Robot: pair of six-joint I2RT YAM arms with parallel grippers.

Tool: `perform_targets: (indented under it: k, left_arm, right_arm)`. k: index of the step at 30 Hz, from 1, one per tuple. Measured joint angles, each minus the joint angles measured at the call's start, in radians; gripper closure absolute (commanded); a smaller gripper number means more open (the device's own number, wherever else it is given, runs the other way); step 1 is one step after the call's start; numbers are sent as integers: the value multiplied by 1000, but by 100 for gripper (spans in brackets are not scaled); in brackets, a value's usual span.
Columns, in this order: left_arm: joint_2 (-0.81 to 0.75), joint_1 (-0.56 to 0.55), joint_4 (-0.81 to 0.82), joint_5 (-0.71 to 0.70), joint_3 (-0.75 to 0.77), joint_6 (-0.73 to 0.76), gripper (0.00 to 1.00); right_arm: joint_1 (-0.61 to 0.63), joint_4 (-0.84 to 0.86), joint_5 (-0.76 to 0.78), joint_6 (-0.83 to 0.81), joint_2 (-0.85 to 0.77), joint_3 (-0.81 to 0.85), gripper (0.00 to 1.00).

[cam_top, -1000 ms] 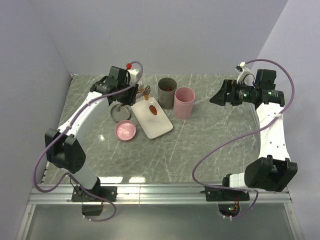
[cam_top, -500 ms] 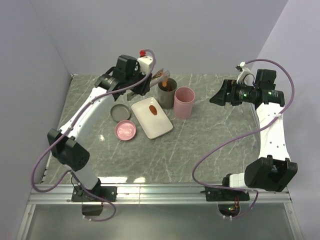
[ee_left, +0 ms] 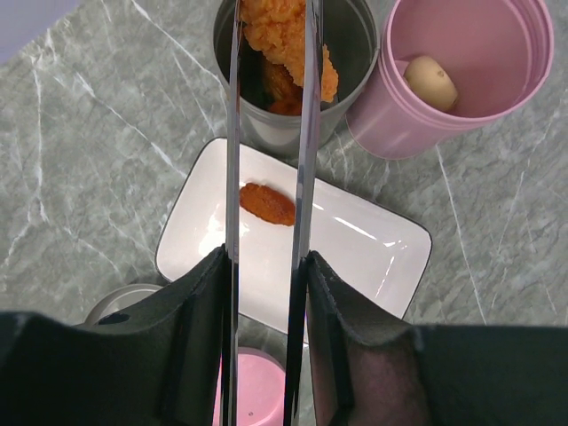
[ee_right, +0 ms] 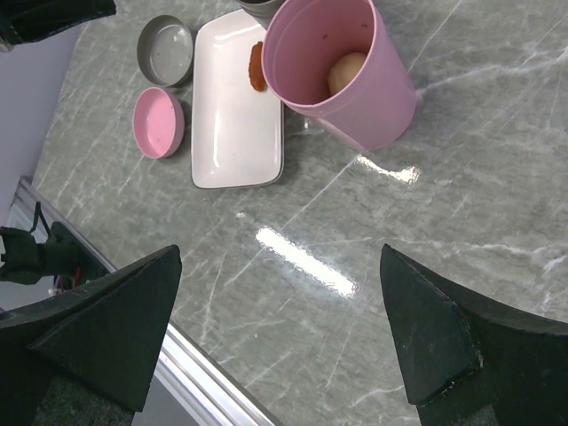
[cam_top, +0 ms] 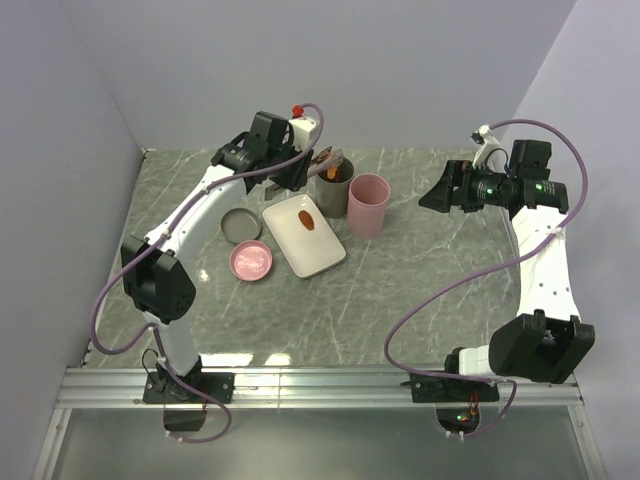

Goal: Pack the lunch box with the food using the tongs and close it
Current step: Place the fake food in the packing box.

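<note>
My left gripper [ee_left: 264,262] [cam_top: 300,168] is shut on the tongs [ee_left: 232,133], whose two thin arms run forward to the lunch box [ee_left: 266,124] [cam_top: 333,183], a dark grey canister. The tong tips pinch an orange-brown piece of food [ee_left: 286,35] at the canister's mouth, with more food lower inside. One piece [ee_left: 267,203] [cam_top: 306,218] lies on the white tray [ee_left: 355,257]. The grey lid [cam_top: 241,224] [ee_right: 166,46] rests left of the tray. My right gripper [ee_right: 280,257] [cam_top: 440,193] hangs open and high at the right, holding nothing.
A pink cup [cam_top: 367,205] [ee_left: 453,98] stands right of the lunch box, almost touching it, with a beige round item [ee_left: 430,82] inside. Its pink lid [cam_top: 251,261] [ee_right: 158,122] lies in front of the grey lid. Walls close the table's left and back.
The left arm has swung right and back from above the tray, carrying a food piece in the tongs to the lunch box's mouth. The right arm has not moved.
</note>
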Motion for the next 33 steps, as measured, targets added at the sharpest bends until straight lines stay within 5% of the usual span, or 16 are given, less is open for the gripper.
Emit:
perform_targets:
  k: [4, 8, 14, 24, 33]
  left_arm:
    - [1, 0, 8, -2, 12, 0, 81]
    - [15, 0, 8, -3, 29, 1, 57]
    - [25, 0, 8, -12, 32, 3, 45]
    - [5, -1, 5, -25, 49, -4, 43]
    - [-357, 44, 29, -28, -347, -32, 42]
  right_arm:
    - [0, 0, 0, 0, 2, 0, 0]
    - [0, 0, 0, 0, 9, 0, 0]
    - [0, 0, 0, 0, 13, 0, 0]
    - [0, -1, 0, 0, 15, 0, 0]
    - [0, 0, 0, 3, 15, 0, 0]
